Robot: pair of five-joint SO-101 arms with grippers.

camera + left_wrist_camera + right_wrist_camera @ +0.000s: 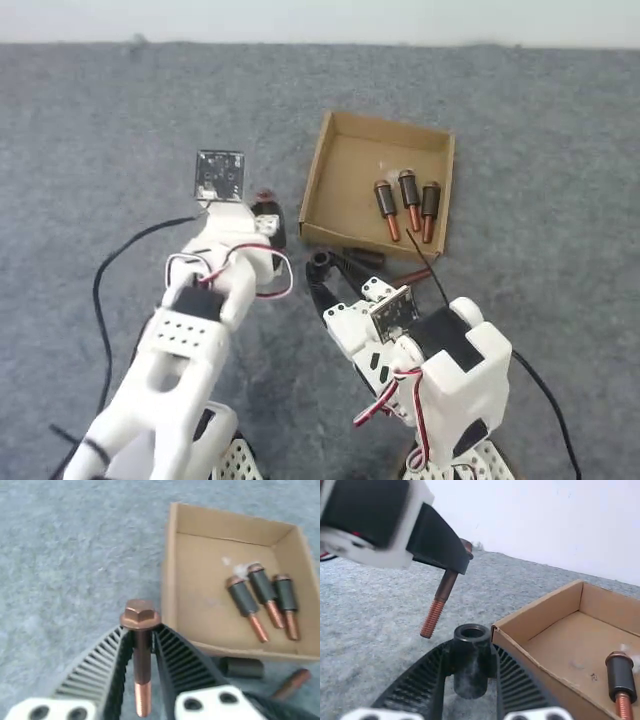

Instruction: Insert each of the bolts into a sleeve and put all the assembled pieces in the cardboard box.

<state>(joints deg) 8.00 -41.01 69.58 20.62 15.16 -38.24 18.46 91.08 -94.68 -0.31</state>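
Two robot arms meet over a grey bench [100, 130] just in front of a cardboard box [318, 180]. The left claw [141, 635] is closed around the shank of a copper bolt [140, 616], with the hexagonal head above its fingertips and the threaded end pointing down. The right claw [470, 652] is clamped on a black sleeve [470, 667], held upright with its open bore facing up. From the right wrist, the bolt [439, 605] hangs tilted rather than vertical. Its threaded tip sits just beside the sleeve's mouth, on the side away from the box, and seems slightly above it, though the height is hard to judge from this angle. To go in, the tip would need to shift toward the box and the bolt's axis line up with the sleeve's. Three assembled pieces [408, 205] already lie in the box. A loose sleeve [242, 667] and a loose bolt [290, 684] lie on the bench just outside it.
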